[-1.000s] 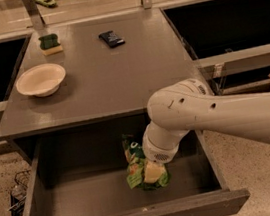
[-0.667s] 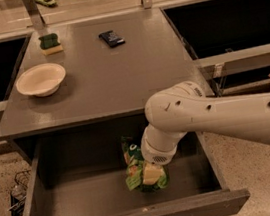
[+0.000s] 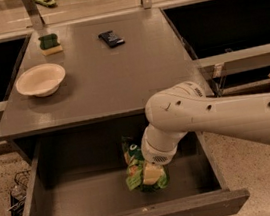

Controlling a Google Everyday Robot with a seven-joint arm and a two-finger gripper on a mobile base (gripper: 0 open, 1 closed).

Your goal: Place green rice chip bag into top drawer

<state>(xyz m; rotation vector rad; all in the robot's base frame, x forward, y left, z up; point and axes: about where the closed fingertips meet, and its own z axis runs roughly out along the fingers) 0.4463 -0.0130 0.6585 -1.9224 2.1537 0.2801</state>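
Jaws in matt wooden drawer [image 3: 83, 201], at crinkly bag [image 3: 146, 175]

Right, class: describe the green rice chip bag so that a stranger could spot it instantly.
Find the grey table; its top drawer is pulled open beneath the front edge. Inside, right of centre, the green rice chip bag is at the robot's gripper. It is crinkly, bright green, and alone in the drawer; the sponge, bowl and dark packet lie on the tabletop.

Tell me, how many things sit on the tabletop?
3: white bowl at left, green sponge back left, dark packet back centre. The gripper hangs inside the top drawer, at the green rice chip bag.
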